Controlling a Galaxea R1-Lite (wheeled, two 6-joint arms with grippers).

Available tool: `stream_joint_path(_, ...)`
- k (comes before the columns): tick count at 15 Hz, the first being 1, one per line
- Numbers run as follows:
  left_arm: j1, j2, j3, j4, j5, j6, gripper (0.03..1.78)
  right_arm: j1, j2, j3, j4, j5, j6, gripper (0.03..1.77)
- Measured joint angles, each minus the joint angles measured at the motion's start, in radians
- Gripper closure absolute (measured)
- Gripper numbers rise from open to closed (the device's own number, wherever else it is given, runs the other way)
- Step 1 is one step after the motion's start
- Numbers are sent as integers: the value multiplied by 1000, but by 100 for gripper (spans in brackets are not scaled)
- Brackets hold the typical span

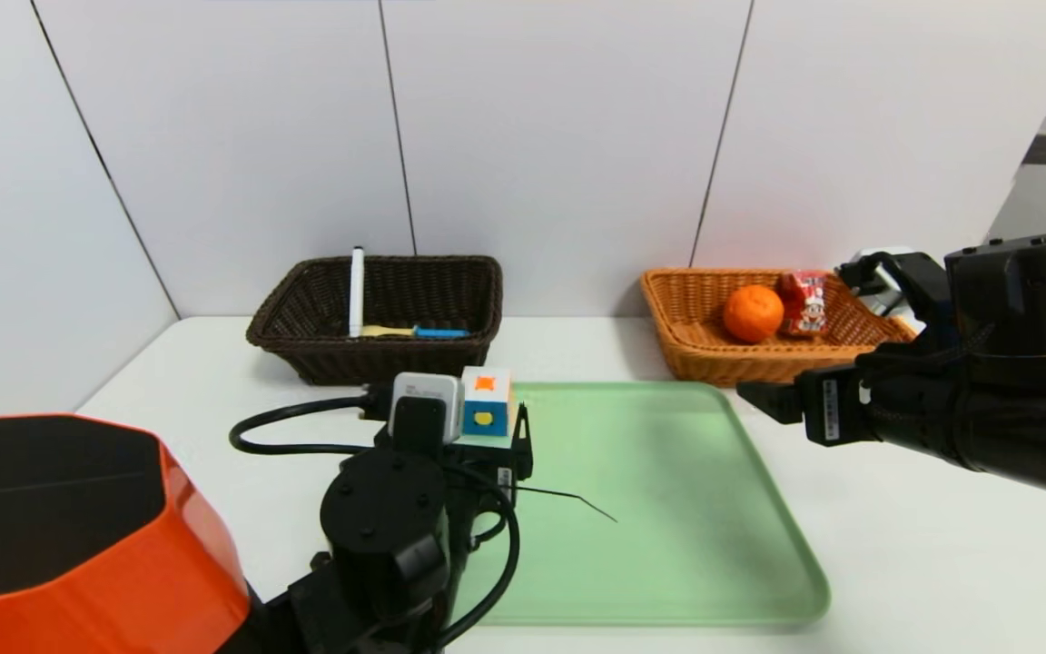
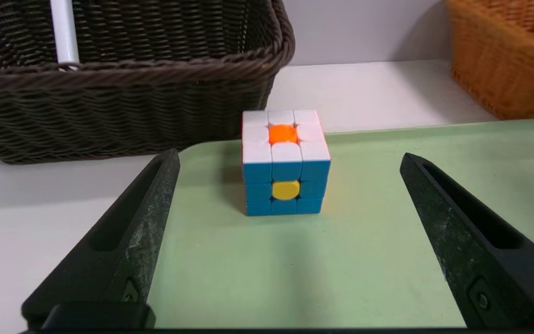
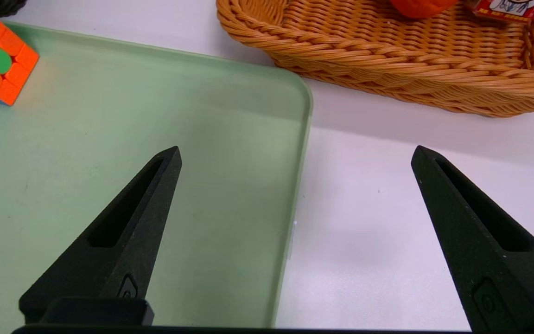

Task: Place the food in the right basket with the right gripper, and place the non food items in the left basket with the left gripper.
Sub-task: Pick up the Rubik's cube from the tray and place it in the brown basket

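On the green tray (image 1: 650, 509), near the dark basket (image 1: 378, 359), sits the cube (image 2: 285, 162), before the left end effector (image 2: 290, 160), its fingers spread. The right end effector (image 3: 296, 148), also spread, hangs near the orange basket (image 1: 714, 363).

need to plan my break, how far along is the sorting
Nearly done: the orange and red carton sit in the light basket, the marker and spoon in the dark one. Nothing is in hand; the left claw is open before the cube, the only item left, on the green tray. The right claw waits open near the tray's edge.
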Motion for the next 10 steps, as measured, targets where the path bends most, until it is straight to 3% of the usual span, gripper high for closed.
stream_joint_path(7,1,84,-18,-1,4,-14,12,-4,-1,-10,-6,-2,-2,9)
stream_joint_path(10,5,110,-58,-1,3,-13,12,-5,-1,-15,-96,-1,-3,9)
